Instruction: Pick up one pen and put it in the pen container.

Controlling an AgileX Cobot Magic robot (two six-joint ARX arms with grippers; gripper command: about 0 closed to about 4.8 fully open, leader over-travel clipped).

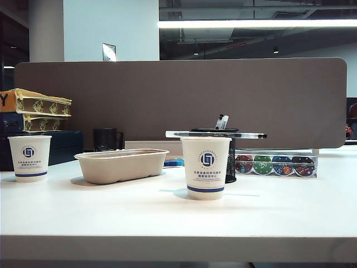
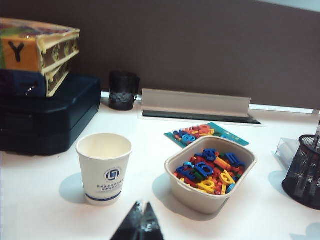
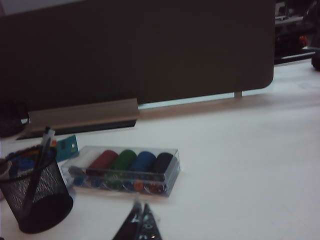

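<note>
A long clear pen (image 1: pixel 215 134) with a small black end lies level at rim height above the middle paper cup (image 1: pixel 206 167) and the black mesh pen container (image 1: pixel 230 162) behind it; which rim bears it I cannot tell. Short capped pens (image 1: pixel 222 121) stick out of the container. The pen container (image 2: pixel 305 172) sits at the edge of the left wrist view, far from my left gripper (image 2: pixel 141 205), which is shut and empty over bare table. My right gripper (image 3: pixel 140 206) is shut and empty too, with the pen container (image 3: pixel 37 197) off to its side. Neither gripper shows in the exterior view.
A beige tray (image 1: pixel 121 165) (image 2: pixel 210 197) of coloured plastic letters stands beside a second paper cup (image 1: pixel 30 158) (image 2: pixel 104 167). A clear box of coloured pieces (image 1: pixel 275 164) (image 3: pixel 122 170), a black mug (image 1: pixel 105 139), a dark case (image 2: pixel 45 117) with stacked boxes and the brown partition (image 1: pixel 184 100) bound the back.
</note>
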